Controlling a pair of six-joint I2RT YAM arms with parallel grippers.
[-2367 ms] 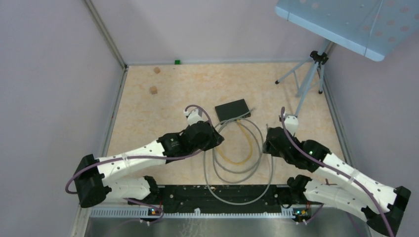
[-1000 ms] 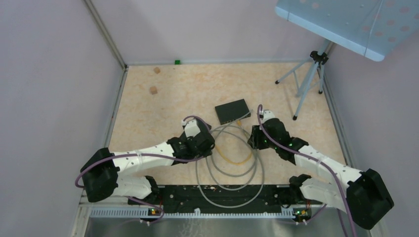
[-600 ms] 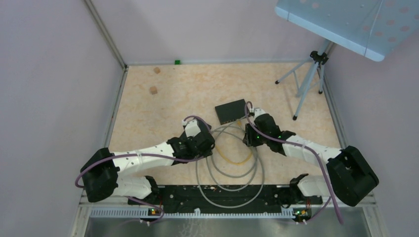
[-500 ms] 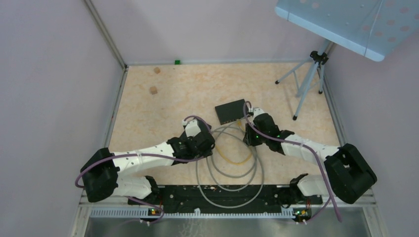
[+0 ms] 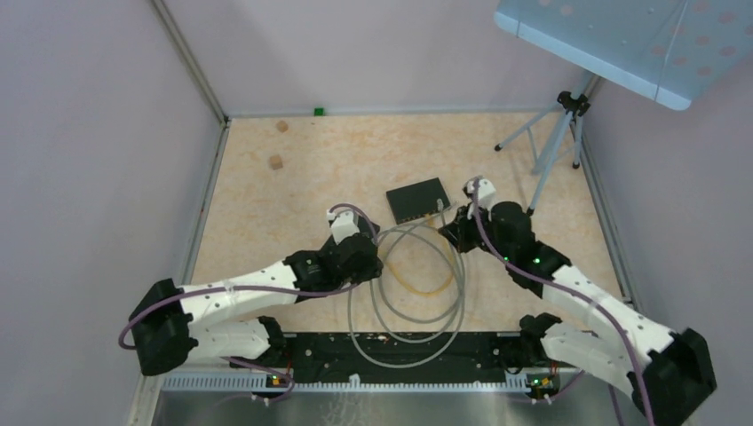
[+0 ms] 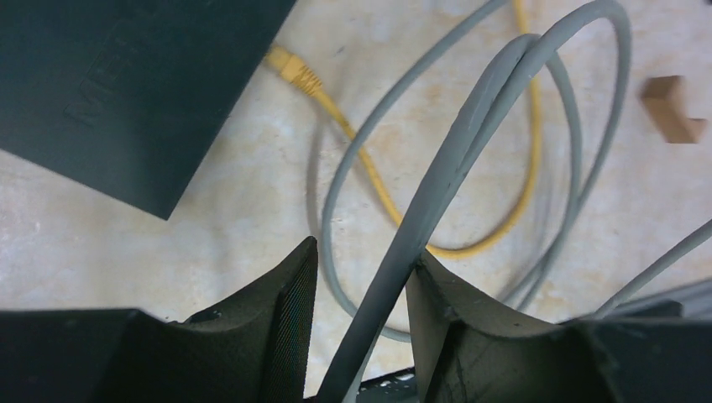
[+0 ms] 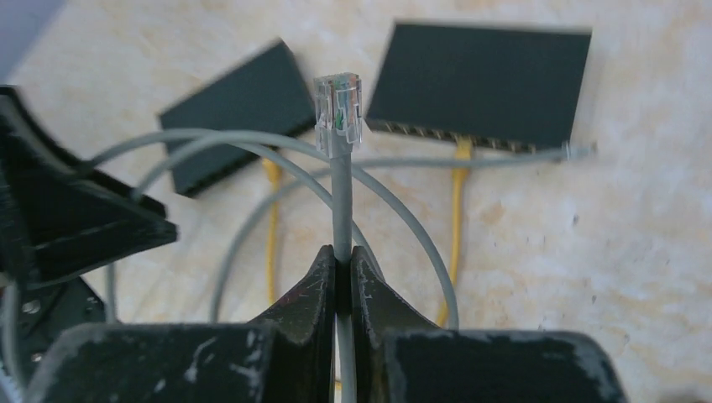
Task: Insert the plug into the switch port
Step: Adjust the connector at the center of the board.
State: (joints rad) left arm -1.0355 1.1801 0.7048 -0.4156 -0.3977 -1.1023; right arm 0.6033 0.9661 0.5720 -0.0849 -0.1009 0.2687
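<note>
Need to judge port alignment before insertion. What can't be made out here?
- Right wrist: switch port row blurred; free ports unreadable.
- Left wrist: switch cut by frame edge, ports out of view.
- Top external: plug height and gap to switch unclear.

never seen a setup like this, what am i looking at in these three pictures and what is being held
Two robot arms are bolted at the near edge of a table. The wide picture looks down from above and behind them; the other two come from a camera on each wrist, looking past that arm's own gripper. On the table lie two black network switches, a grey cable, a yellow cable and three small wooden blocks. The right gripper is shut on the grey cable just below its clear plug. The left gripper is open, the grey cable running between its fingers.
</note>
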